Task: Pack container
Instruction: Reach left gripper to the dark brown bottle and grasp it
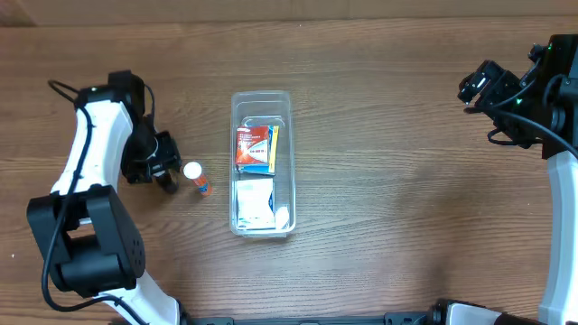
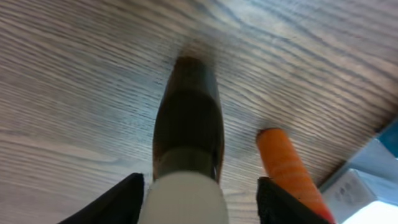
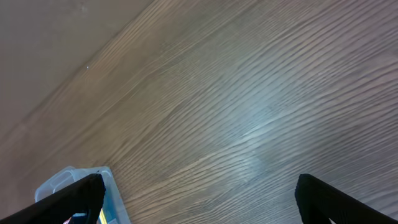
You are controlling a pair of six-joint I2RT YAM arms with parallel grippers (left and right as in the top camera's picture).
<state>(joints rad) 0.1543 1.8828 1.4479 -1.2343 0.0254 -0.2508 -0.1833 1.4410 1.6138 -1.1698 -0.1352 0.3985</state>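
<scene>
Down low, the left gripper [image 1: 170, 177] was spread wide around the white-capped bottle [image 2: 186, 143], not clamped. Just past it to frame right sat the container [image 1: 262, 97], clear, long axis top-to-bottom, packets [image 1: 256, 149] inside. The left arm was nearer; the right gripper [image 1: 471, 88] hung agape, upper right.

Parted left claw [image 2: 199, 179], parted right claw [image 3: 200, 180]
</scene>
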